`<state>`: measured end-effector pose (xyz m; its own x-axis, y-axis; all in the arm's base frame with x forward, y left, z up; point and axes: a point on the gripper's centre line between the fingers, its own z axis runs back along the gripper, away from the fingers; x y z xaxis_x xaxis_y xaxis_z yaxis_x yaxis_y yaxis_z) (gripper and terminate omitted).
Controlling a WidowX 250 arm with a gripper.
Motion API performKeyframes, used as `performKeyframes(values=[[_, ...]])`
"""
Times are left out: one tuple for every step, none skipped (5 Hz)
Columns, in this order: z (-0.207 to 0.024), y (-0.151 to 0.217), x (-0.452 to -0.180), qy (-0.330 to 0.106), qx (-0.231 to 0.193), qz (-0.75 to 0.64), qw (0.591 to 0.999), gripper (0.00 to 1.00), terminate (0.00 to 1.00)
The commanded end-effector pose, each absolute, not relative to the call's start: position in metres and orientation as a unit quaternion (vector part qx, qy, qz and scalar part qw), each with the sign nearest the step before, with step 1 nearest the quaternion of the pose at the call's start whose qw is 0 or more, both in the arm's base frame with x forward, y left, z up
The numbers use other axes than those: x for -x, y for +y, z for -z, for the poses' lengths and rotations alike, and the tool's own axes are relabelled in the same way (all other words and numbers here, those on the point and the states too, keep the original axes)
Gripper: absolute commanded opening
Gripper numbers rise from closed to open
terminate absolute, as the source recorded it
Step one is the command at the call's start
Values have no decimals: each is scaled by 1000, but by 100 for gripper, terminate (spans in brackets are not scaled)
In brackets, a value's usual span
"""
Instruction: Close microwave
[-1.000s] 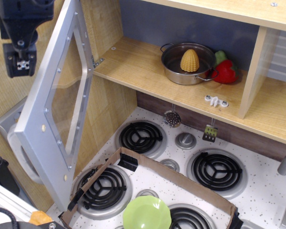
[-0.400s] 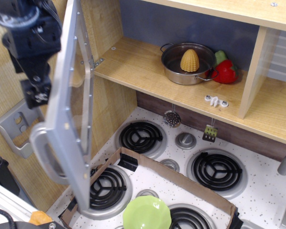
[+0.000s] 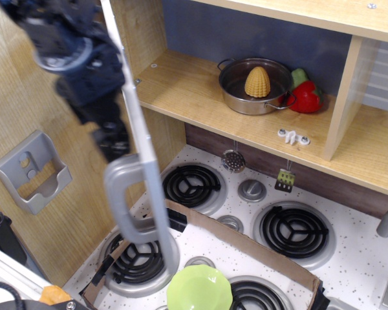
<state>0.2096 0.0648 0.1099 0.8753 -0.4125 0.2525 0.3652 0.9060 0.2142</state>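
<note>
The microwave is a wooden shelf compartment (image 3: 200, 97) with a silver-grey door (image 3: 145, 165) hinged at its left. The door stands edge-on to the camera, sticking straight out from the shelf. Its grey D-handle (image 3: 126, 203) faces left. My gripper (image 3: 111, 143) is a blurred black shape just behind the door's outer face, above the handle, close against or touching it. I cannot tell how its jaws stand. Inside the compartment sit a steel pot (image 3: 253, 87) with a yellow corn (image 3: 257, 82) and a red pepper (image 3: 305, 95).
A small grey holder (image 3: 32, 171) hangs on the wooden side wall at left. Below is a toy stove (image 3: 349, 271) with black coil burners (image 3: 190, 184), a cardboard strip (image 3: 239, 237) and a green plate (image 3: 199, 289).
The door has swung from wide open at the left to edge-on. My gripper moved down and right with it, staying behind its outer face.
</note>
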Motion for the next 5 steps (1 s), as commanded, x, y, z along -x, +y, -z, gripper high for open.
performKeyframes(values=[[-118,21,-249,-237,-25,173,956,100,0],[-113,5,-269,-280,1,175,944,100,0],[-110,-7,-289,-310,7,187,932,100,0],[-105,-9,-304,-312,17,201,928,100,0],[-107,-10,-315,-330,11,221,918,100,0]])
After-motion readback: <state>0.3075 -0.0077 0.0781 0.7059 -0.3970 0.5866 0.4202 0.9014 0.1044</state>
